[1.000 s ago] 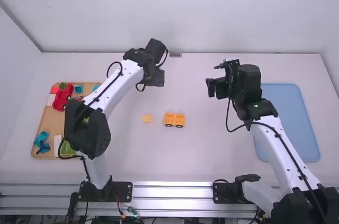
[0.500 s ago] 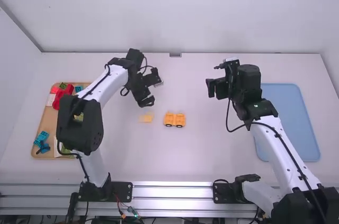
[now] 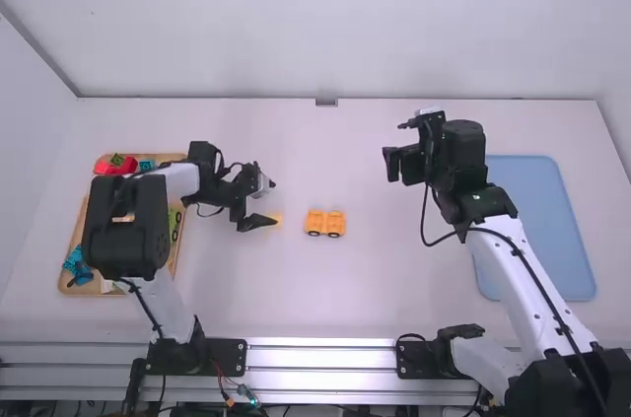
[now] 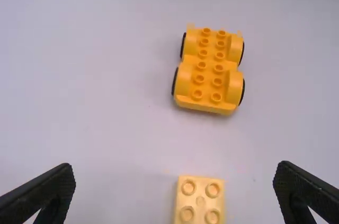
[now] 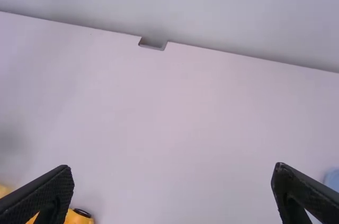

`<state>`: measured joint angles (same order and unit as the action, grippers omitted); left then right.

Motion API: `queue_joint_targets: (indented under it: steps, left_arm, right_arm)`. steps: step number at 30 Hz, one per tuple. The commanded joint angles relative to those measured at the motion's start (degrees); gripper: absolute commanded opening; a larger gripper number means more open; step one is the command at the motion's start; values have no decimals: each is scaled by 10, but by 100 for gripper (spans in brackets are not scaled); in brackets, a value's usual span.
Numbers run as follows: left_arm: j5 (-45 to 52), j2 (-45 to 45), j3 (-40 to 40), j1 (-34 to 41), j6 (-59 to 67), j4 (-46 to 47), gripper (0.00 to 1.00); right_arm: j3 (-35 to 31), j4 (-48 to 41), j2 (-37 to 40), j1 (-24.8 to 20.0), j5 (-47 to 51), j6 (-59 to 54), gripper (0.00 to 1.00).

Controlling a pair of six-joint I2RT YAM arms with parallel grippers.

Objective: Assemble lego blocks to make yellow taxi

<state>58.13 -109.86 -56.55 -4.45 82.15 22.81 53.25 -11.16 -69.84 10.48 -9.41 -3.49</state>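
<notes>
Sm. yel. block [image 4: 200, 200] nr. open L hand [image 3: 273, 203]

Bright, diffuse light spreads over the white table [image 3: 394, 289], and the rail [image 3: 325, 356] glints along the near side. The far wall [image 3: 325, 33] dims toward its foot. In the left wrist view a broad, soft shadow lies beside the block [image 4: 200, 200]; the right wrist view shows soft shade at left.

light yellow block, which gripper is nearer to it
Left. The left gripper is close by the light yellow block, fingers open; the right gripper is well off to the right, beyond the wheeled base.
</notes>
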Motion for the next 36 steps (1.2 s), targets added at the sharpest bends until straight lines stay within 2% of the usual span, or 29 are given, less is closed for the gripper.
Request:
queue_joint_targets:
  steps: [1,5,7,13,15,16,18,22,24,27,30,32,36]
  left_arm:
    - [26,-19,30,0,12,-19,99]
    - [25,-29,54,-2,12,-55,93]
    - [20,-35,63,-4,12,-75,84]
    - [8,-60,63,-8,-17,-102,79]
    - [7,-68,64,-8,3,-102,71]
    - [6,-69,64,-8,3,-103,71]
    - [-6,-77,64,-6,1,-108,64]
    - [-1,-91,63,-6,-3,-118,61]
    - [-1,-93,64,-9,-2,-120,52]
    - [-3,-93,64,-6,22,-116,29]
    - [-8,-93,64,-6,58,-106,19]
    - [-7,-93,64,-7,69,-104,17]
    - [-2,-93,63,-10,96,-98,22]
  right_arm:
    - [14,-1,-1,1,-38,-18,99]
    - [14,0,-1,1,-59,-30,99]
    - [14,0,-1,1,-61,-29,99]
    - [14,-2,-1,1,-61,-28,98]
    - [14,-4,-1,1,-61,-28,98]
    - [14,-4,-1,1,-61,-28,99]
    - [14,-6,-1,1,-63,-28,99]
    - [14,-7,-1,1,-77,-37,98]
    - [14,-7,-1,1,-77,-36,98]
    - [14,-7,-1,1,-77,-37,99]
    - [14,-6,-1,1,-77,-37,99]
    - [14,-5,-1,1,-77,-36,98]
    - [14,-5,-1,1,-51,-36,98]
